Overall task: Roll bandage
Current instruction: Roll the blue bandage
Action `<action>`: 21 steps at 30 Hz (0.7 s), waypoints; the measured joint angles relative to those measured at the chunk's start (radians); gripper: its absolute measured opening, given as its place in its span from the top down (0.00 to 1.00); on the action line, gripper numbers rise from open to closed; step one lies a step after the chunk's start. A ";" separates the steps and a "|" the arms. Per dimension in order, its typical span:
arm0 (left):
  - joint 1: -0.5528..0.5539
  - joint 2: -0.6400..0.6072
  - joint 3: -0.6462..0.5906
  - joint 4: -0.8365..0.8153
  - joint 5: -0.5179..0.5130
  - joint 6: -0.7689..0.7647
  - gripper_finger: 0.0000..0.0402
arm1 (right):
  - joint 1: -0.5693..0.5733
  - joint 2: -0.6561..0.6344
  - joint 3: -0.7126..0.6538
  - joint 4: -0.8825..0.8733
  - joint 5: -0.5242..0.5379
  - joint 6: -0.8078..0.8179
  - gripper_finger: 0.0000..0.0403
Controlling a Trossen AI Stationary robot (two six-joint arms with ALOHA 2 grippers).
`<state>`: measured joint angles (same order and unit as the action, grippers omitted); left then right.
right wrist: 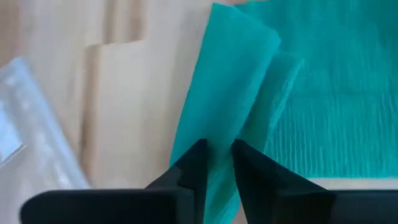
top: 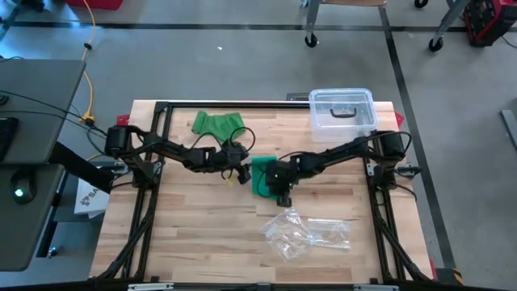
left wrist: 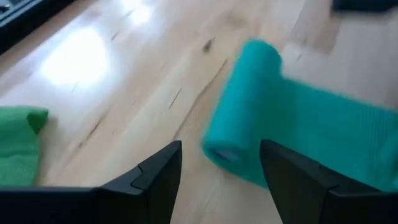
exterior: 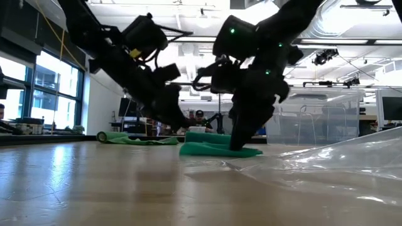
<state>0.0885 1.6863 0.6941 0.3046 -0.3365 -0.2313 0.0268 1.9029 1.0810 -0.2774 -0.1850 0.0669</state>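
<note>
A teal-green bandage [top: 262,178] lies on the wooden table [top: 194,234] near its middle, partly rolled. The rolled end [left wrist: 242,112] lies on the wood with the loose strip [left wrist: 348,137] running off it. My left gripper [left wrist: 221,165] is open just short of the roll's end face, one finger to each side; I see no touch. In the high view it [top: 239,170] is left of the bandage. My right gripper [right wrist: 219,155] is shut on the strip's other end and points down [exterior: 242,145]. My right gripper pinches a raised fold of the bandage's loose end [right wrist: 227,118] between its two fingers. The fingers come from above, pointing down [exterior: 242,141]. The fold stands up between the fingertips, and the rest of the strip [right wrist: 336,93] lies flat on the table.
A second green cloth [top: 216,123] lies at the far left of the table and also shows in the left wrist view [left wrist: 18,149]. A clear lidded box [top: 342,111] stands at the far right. A crumpled clear plastic bag [top: 305,233] lies near the front.
</note>
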 joint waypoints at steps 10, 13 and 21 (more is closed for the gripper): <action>0.103 0.116 0.121 0.114 0.231 0.158 0.47 | 0.115 -0.005 0.006 0.018 0.174 -0.132 0.90; 0.122 0.177 0.167 0.115 0.282 0.187 0.47 | 0.116 -0.005 0.006 0.015 0.182 -0.135 0.90; 0.163 0.275 0.237 0.056 0.434 0.197 0.47 | 0.121 -0.006 0.006 -0.009 0.182 -0.124 0.90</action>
<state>0.2511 1.9614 0.9312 0.3606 0.0979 -0.0342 0.1480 1.8973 1.0870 -0.2867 -0.0029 -0.0574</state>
